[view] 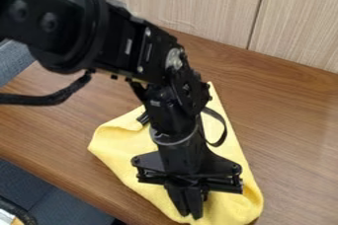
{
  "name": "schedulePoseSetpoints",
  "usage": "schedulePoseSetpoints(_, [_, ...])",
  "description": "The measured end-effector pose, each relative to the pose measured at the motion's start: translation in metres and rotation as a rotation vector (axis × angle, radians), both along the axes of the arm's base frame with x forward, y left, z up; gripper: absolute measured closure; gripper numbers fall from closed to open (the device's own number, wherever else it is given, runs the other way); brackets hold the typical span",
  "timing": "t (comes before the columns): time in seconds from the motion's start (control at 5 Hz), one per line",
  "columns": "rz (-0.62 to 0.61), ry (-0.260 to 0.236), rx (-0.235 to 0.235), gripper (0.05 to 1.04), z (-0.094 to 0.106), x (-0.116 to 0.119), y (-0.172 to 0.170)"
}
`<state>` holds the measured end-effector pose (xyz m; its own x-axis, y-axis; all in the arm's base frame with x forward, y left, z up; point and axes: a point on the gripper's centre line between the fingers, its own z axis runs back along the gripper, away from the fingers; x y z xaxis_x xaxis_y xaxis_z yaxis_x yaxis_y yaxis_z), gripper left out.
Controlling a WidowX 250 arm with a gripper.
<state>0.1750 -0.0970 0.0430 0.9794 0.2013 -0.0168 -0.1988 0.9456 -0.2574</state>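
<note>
The end effector (190, 215) is hanging low over the near part of a yellow cloth (115, 145), and whether it is pinching the fabric or is released, I cannot tell. The cloth is lying rumpled on the brown counter (290, 120), tapering to a point towards the wall and spreading into a rounded, folded edge nearer the camera. The black arm (119, 41) is coming down from the upper left and hiding much of the cloth's middle, while a thin black strap (221, 132) is looping out beside its lower part, above the fabric. That loop could be catching a raised fold if the arm were dropping lower or twisting. A shallow pinch could be slipping off, since the cloth is looking soft and loosely bunched; pressing too hard could be dragging all of it across the smooth wood. Further out, a thick black cable (49, 98) is sagging at the left, and a swing of the arm could be pulling it tight. Blue-grey fabric (39, 189) is showing beyond the front edge, where a careless sideways tug could be sending the cloth over. Pale wood panelling (185, 2) is standing behind.
</note>
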Motion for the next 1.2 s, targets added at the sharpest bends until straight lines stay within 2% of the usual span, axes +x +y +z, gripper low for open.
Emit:
schedulePoseSetpoints(0.2, [0.017, 0.013, 0.011, 0.86, 0.0, -0.001, 0.003])
schedulePoseSetpoints(0.4, [0.058, 0.003, 0.016, 0.603, 0.006, 0.003, 0.01])
schedulePoseSetpoints(0.6, [0.065, -0.016, 0.033, 0.292, 0.012, 0.007, 0.012])
schedulePoseSetpoints(0.8, [0.076, -0.07, 0.031, 0.079, 0.03, 0.017, 0.012])
schedulePoseSetpoints(1.2, [0.134, -0.18, 0.007, 0.083, 0.071, 0.04, 0.019])
